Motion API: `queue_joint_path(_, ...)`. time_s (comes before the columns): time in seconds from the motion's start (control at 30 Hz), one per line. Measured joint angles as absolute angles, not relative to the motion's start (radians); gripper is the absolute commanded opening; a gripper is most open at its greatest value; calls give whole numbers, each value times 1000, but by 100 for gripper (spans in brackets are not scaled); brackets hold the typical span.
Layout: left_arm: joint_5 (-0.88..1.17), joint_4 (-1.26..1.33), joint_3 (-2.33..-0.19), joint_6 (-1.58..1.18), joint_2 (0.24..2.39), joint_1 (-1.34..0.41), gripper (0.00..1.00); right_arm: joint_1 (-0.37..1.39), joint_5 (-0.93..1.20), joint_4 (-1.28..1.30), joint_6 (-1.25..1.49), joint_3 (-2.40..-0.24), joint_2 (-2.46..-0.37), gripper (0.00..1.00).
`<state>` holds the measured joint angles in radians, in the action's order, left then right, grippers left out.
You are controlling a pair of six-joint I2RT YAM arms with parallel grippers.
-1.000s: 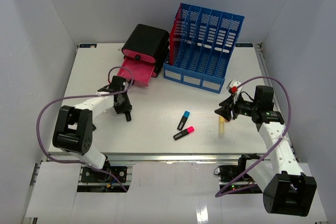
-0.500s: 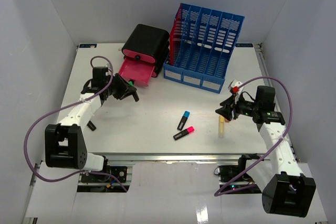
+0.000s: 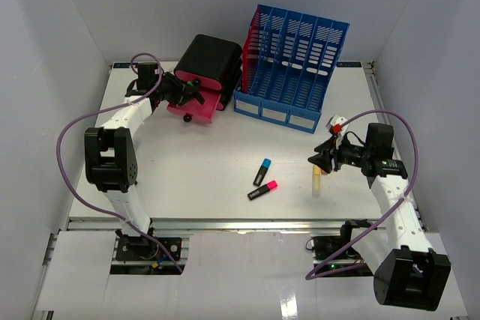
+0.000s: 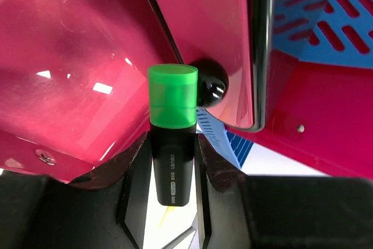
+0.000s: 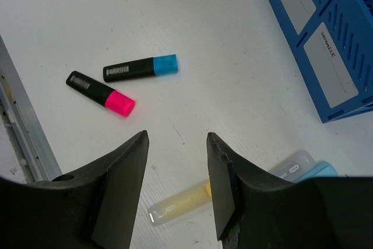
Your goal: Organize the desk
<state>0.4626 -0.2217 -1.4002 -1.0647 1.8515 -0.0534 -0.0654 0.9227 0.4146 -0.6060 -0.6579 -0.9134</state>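
Just one green highlighter [image 4: 172, 138], one desk [image 3: 210, 166].

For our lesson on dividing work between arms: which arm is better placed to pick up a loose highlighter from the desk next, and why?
Right, probably. The right gripper hangs open and empty near the yellow highlighter. The left gripper is far off at the pink drawer, shut on a green highlighter.

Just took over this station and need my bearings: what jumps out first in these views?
The tall blue file rack at the far edge of the desk dominates, with a pink-and-black drawer box to its left. The left hand grips a green-capped highlighter right at that box, while a blue-capped highlighter and a pink-capped highlighter lie loose mid-desk.
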Motion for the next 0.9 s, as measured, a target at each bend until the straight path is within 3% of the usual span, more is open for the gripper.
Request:
queue_joint_path(0.17,431,-248,-1452,-1072,1875,-47,37,-65,923,416,-606,-658,-915,51)
queue_joint_path(0.3,421,-253,-1458,-1074,1888,-45,51,-66,923,416,-608,-658,-918,51)
queue_joint_path(0.73,432,-261,-1450,-1056,1910,-48,75,-66,996,473,-693,-658,-923,53)
queue_joint_path(0.9,464,-255,-1444,-999,1889,-47,84,-66,1062,604,-910,-658,-927,66)
